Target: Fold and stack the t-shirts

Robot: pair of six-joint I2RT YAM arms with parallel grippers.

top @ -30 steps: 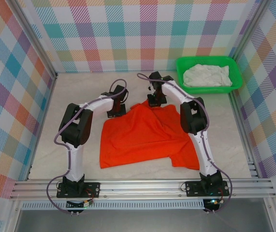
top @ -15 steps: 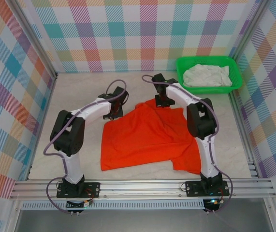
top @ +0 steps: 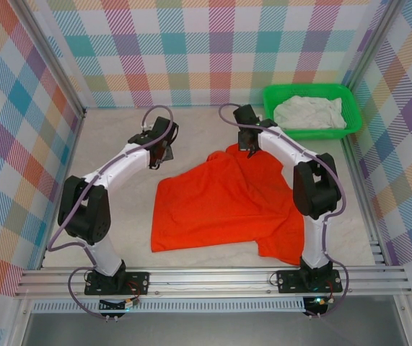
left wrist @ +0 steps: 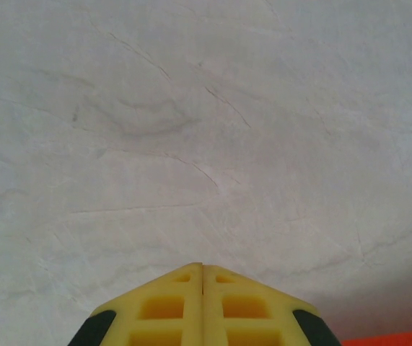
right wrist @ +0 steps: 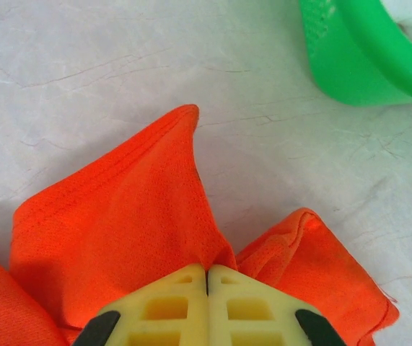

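There are two t-shirts: one orange-red t-shirt (top: 224,205) and one white t-shirt (top: 309,113). There is one green basket (top: 314,132). Two arms count as one left arm (top: 115,169) and one right arm (top: 285,148). Each carries one tool, so two in all: the left tool (left wrist: 203,268) and the right tool (right wrist: 207,271). There is one tabletop (top: 133,223).

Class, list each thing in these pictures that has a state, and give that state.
Bright orange-red cloth t-shirt: unfolded, rumpled, one edge pinched up.
White cloth t-shirt: crumpled, unfolded.
Green rectangular plastic basket: upright, holds the white t-shirt.
Left claw: shut, empty.
Right claw: shut on the orange-red t-shirt.
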